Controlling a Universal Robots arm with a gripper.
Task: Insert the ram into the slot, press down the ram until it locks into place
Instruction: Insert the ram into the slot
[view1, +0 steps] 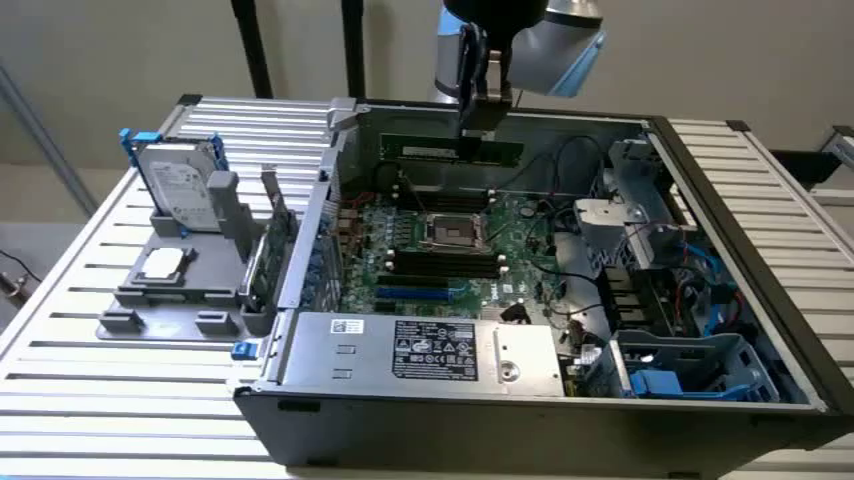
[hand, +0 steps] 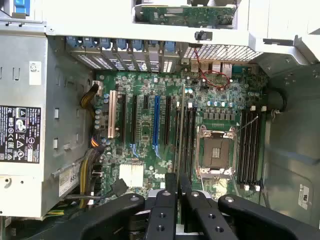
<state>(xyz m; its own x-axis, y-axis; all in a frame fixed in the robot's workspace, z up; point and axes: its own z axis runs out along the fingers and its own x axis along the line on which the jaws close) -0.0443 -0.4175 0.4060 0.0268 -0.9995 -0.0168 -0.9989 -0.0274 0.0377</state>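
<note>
My gripper (view1: 477, 132) hangs above the open computer case, shut on the ram (view1: 447, 150), a long dark-green stick with a small white label, held level over the far part of the motherboard (view1: 514, 250). In the wrist view the ram (hand: 180, 125) is seen edge-on as a thin line running out from between the black fingers (hand: 170, 187). It lines up over the group of long black slots (hand: 187, 140) beside the CPU socket (hand: 216, 152). Another group of black slots (hand: 250, 147) lies on the socket's other side. The ram is well above the board.
A silver power supply (view1: 420, 350) fills the case's near side. A drive cage and cables (view1: 641, 230) crowd the exterior view's right. A bright-blue slot (view1: 414, 295) lies near the power supply. Outside the case, a hard drive (view1: 180, 185) stands in a grey holder (view1: 174, 285).
</note>
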